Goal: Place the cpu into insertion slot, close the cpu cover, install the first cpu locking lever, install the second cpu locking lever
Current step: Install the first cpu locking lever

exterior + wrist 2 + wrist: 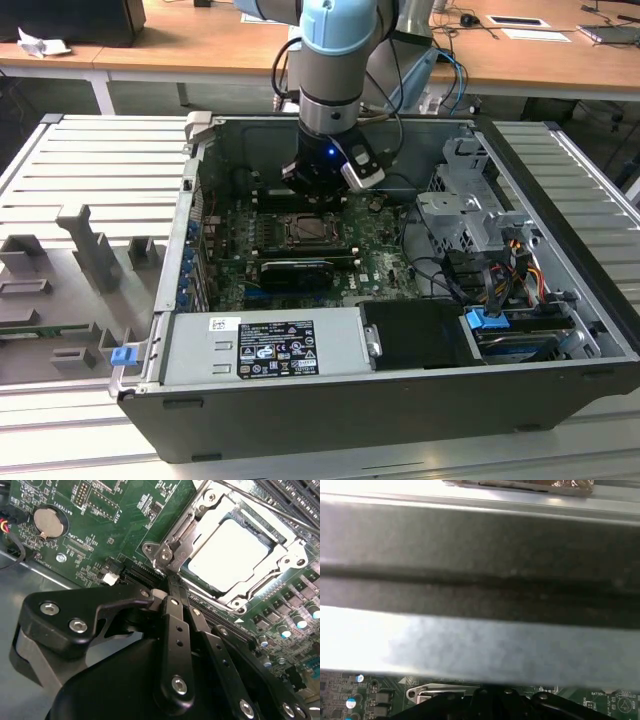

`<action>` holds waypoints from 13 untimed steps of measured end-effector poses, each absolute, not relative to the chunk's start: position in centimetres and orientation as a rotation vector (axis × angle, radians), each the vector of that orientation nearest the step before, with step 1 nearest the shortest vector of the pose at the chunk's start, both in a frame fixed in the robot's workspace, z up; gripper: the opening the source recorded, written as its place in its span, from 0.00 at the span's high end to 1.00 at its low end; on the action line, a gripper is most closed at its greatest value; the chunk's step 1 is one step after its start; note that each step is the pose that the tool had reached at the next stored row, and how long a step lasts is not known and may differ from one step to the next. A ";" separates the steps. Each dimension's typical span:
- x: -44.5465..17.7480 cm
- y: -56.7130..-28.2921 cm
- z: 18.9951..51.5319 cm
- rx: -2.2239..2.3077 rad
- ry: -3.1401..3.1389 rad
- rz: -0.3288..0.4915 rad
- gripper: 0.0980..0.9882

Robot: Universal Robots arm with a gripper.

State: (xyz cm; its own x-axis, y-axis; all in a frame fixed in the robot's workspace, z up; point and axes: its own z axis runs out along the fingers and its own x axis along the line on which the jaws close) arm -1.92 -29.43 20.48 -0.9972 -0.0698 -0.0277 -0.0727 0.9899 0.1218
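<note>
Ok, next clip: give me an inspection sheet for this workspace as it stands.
Surface: green motherboard inside an open computer case on a slatted metal table.
Job's things: cpu seated in the insertion slot; cpu cover closed flat around it.
Clutter: grey fixture blocks on the table; coin battery on the board.
Gripper: gripper at the cover's corner, fingers together, holding nothing visible.
Cables: coloured wire bundle by the drive bay; blue cable behind the arm.
Surroundings: wooden desks behind.
</note>
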 end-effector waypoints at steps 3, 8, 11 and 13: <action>-1.9 -29.4 21.5 -0.111 3.110 0.191 0.99; -1.9 -29.7 21.6 -0.111 3.111 0.191 0.99; -1.9 -29.9 21.6 -0.111 3.111 0.191 0.99; -1.9 -30.0 21.6 -0.111 3.111 0.191 0.99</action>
State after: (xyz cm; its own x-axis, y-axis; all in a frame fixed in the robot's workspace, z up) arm -1.92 -30.02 21.57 -0.9972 -0.0698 -0.0275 -0.0726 0.9900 0.1211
